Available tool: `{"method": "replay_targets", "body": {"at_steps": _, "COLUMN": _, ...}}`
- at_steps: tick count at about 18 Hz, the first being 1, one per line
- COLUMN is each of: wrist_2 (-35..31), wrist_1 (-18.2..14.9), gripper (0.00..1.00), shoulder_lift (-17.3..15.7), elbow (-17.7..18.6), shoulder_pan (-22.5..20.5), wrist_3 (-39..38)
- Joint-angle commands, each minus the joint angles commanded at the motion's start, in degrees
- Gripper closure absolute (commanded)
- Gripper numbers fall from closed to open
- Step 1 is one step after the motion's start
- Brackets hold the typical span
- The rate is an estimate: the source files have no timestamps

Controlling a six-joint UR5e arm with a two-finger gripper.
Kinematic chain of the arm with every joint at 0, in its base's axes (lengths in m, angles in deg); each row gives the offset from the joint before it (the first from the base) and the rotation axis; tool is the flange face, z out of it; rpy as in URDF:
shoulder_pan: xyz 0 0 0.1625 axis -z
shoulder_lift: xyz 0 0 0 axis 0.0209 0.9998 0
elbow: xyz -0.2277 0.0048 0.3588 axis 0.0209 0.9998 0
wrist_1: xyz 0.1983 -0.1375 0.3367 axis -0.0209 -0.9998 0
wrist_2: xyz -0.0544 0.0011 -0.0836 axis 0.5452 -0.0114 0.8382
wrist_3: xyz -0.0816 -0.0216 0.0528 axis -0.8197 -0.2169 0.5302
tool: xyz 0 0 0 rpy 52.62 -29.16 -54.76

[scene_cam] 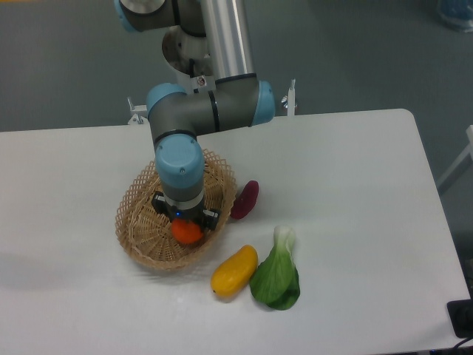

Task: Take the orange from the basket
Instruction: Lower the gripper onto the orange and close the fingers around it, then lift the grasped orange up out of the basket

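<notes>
Camera view, looking down at the table from the front: my gripper (186,220) is pointing straight down into the basket (137,237), right on top of the orange (187,233). My own wrist blocks the fingertips, so honestly I can't tell if I'm clamped on the fruit or just sitting over it with the jaws apart.

The orange itself is small, round, bright orange and smooth, with only its front half peeking out below my wrist. It sits inside the basket, toward the front right part of the bowl, close to the near wall.

The basket is an oval of light tan wicker with an open lattice rim, and my arm covers a good chunk of its back half. Just outside its right rim lies a dark purple vegetable (244,200), practically touching the weave. In front of that, near the basket's front right edge, there's an elongated yellow fruit (234,271), and just beside that a leafy bok choy (277,275), the two about touching.

The white table (355,192) stretches wide and bare to the right, and there's bare surface to the left of the basket as well. The table's front edge runs out of the picture.
</notes>
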Motion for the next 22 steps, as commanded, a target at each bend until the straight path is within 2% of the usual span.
{"method": "replay_targets", "body": {"at_steps": 4, "wrist_2": 0.18, "wrist_1": 0.00, "gripper": 0.45, "shoulder_lift": -0.97, "elbow": -0.79, "shoulder_pan": -1.14, "wrist_3": 0.44}}
{"method": "replay_targets", "body": {"at_steps": 12, "wrist_2": -0.43, "wrist_1": -0.09, "gripper": 0.45, "shoulder_lift": -1.94, "elbow": -4.30, "shoulder_pan": -7.99, "wrist_3": 2.45}}
{"method": "replay_targets", "body": {"at_steps": 15, "wrist_2": -0.70, "wrist_1": 0.00, "gripper": 0.45, "shoulder_lift": -1.50, "elbow": -5.18, "shoulder_pan": -10.98, "wrist_3": 6.32}}
{"method": "replay_targets", "body": {"at_steps": 18, "wrist_2": -1.75, "wrist_1": 0.53, "gripper": 0.45, "shoulder_lift": -1.06, "elbow": -5.36, "shoulder_pan": -16.60, "wrist_3": 10.71}}
{"method": "replay_targets", "body": {"at_steps": 22, "wrist_2": -2.63, "wrist_1": 0.53, "gripper": 0.45, "shoulder_lift": -1.50, "elbow": -6.06, "shoulder_pan": -22.05, "wrist_3": 20.46}}
